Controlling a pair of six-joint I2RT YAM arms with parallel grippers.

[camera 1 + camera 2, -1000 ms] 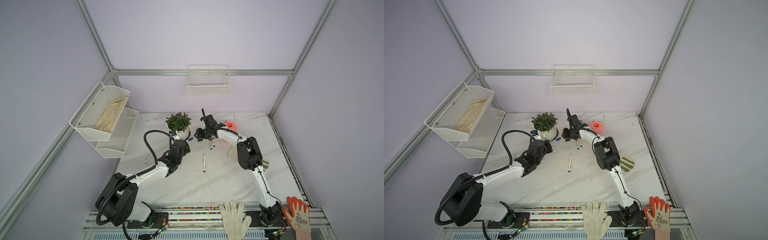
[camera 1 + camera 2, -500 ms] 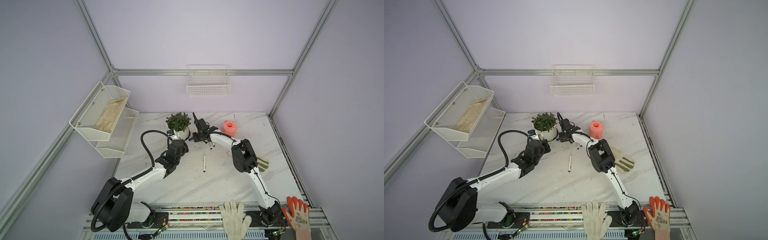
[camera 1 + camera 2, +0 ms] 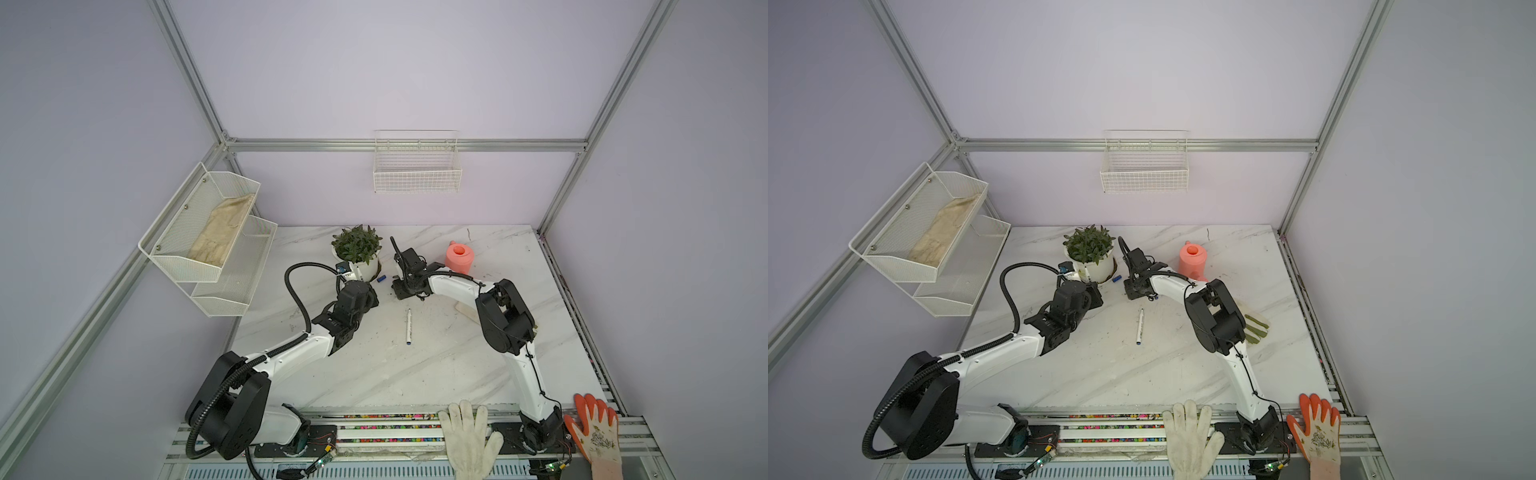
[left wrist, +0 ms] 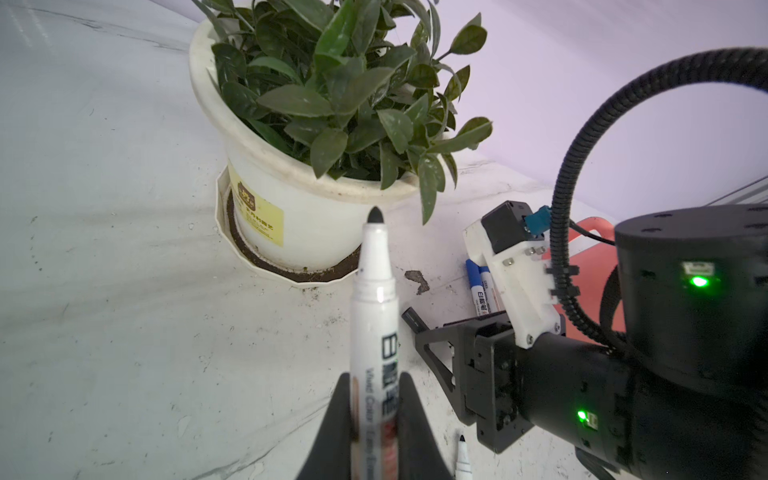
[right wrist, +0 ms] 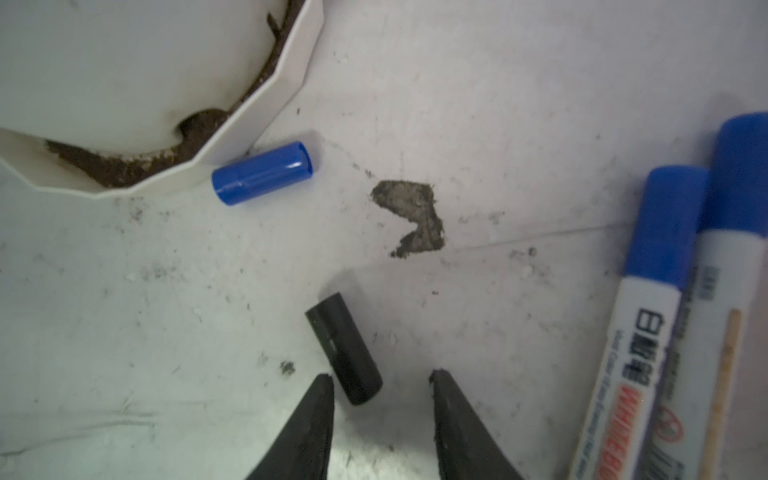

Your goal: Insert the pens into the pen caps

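Change, right arm: the right arm [image 3: 451,284] has brought its wrist lower and nearer the desk's [image 3: 374,374] front than half a second ago. Its elbow has swung back out to the right. The pink watering can [image 3: 459,258], half hidden a second ago, now shows in full behind it.
Change, left arm: the left arm [image 3: 299,353] has barely shifted.
Change, loose pen: the loose pen [image 3: 409,327] lies mid-desk where it lay.
Right arm pose: the forearm reaches left across the desk, with the wrist bent down just right of the plant pot [image 3: 370,266].
Right jaws: partly open, tips at the desk, straddling one end of the black cap [image 5: 344,359]. The cap lies flat with a gap on one side, so it is not clamped.
Left arm pose: stretched from the near left toward the pot.
Left jaws: closed on an uncapped pen [image 4: 374,291], its black tip pointing at the pot.
Blue cap: the blue cap [image 5: 262,172] lies on its side, touching the pot's saucer [image 5: 249,108].
Capped pens: two capped pens [image 5: 665,291] lie side by side near the right jaws.
Scrap: a grey scrap [image 5: 411,216] lies between the blue cap and the capped pens.
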